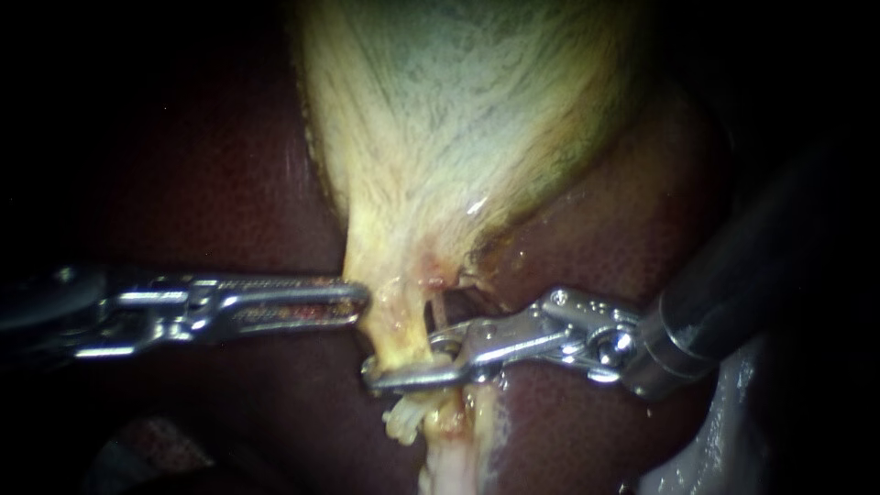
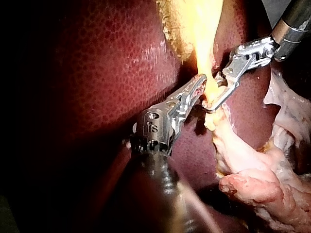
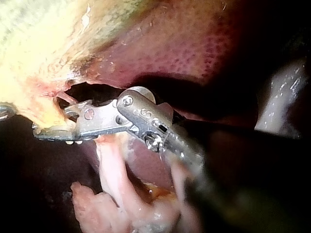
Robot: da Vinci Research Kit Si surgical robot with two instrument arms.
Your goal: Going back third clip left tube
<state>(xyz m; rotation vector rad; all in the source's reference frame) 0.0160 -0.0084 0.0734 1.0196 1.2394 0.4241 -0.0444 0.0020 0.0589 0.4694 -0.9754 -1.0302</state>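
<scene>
Endoscope view, nearest first: my right instrument (image 1: 408, 364) comes in thick-shafted from the right. Its jaws stand a little apart across the left tube (image 1: 403, 325), with the hooked tip of the long lower jaw showing past the tube on the other side. The tube lies in that gap. I cannot tell whether both jaws press it, or whether a clip sits under the metal.

The tube is a pale yellow, glistening stalk running down from the gallbladder's neck. Below the jaws it carries on downward, with whitish bits sticking out at its side. Just beside it, toward my right shaft, a thin reddish strand (image 1: 438, 312) crosses a small dark window.

My left instrument (image 1: 359, 298) lies level from the left. Its jaws are closed on the edge of the gallbladder (image 1: 440, 119) at the neck, just above the other tip.

For room, bare dark liver (image 1: 229, 183) lies open above and below my left shaft. On the right, the shaft and a pale fold (image 1: 733, 431) crowd the edge. Farthest back, the gallbladder fans upward, cream and streaked.
</scene>
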